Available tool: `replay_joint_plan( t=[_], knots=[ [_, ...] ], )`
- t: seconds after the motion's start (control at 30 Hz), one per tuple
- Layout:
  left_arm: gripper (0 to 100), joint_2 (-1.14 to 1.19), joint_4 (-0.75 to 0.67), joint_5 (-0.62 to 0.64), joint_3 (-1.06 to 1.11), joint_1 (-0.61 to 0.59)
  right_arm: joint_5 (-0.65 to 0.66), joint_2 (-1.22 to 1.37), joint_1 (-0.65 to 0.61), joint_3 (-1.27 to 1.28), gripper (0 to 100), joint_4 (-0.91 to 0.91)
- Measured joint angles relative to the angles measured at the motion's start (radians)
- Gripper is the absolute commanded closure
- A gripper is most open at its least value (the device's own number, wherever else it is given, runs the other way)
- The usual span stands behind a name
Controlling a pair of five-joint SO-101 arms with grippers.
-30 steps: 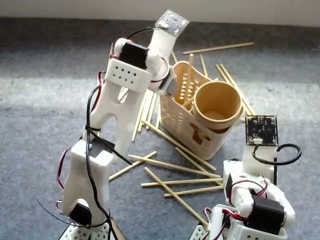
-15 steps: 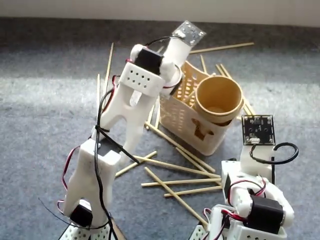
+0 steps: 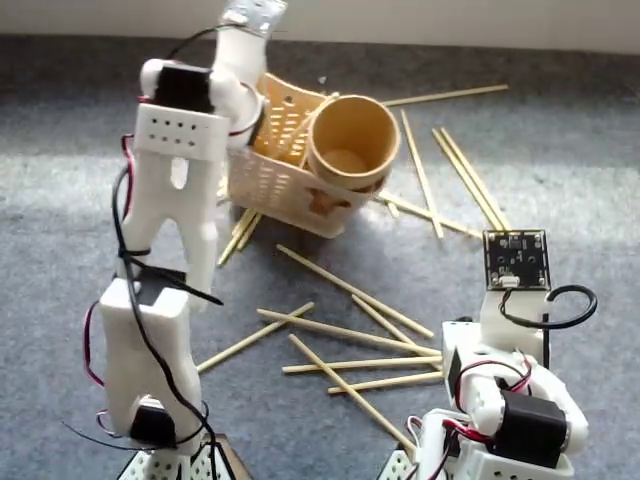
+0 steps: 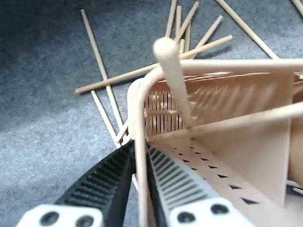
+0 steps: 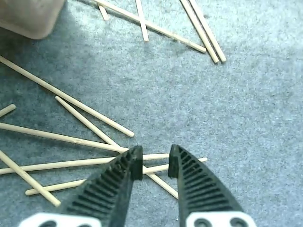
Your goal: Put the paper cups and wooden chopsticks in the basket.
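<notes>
Left jaws pinching basket (image 4: 138, 118) rim, paper cup (image 3: 352, 150) inside

Just fuzzy grey-blue carpet (image 3: 560, 200) running back to a pale wall (image 3: 450, 20), with a brighter band of light (image 3: 60, 175) lying a bit short of that wall.

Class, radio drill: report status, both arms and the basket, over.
Left gripper clamped on basket rim; paper cup inside. Right gripper open, empty, over loose chopsticks. Chopsticks crossed on carpet.
</notes>
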Motion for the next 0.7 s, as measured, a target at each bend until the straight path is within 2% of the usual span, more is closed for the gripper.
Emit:
replay_joint_plan(
  t=[0.2,0.37,0.7],
  knots=[
    [100,-0.143,0.005,-0.028,0.018,-0.135,0.000,0.000,0.000,0.000,88.6,0.000],
    [100,-0.236,0.005,-0.055,0.147,-0.256,0.000,0.000,0.000,0.000,88.6,0.000],
    [100,-0.244,0.005,-0.153,0.192,-0.632,0.000,0.000,0.000,0.000,88.6,0.000]
  ],
)
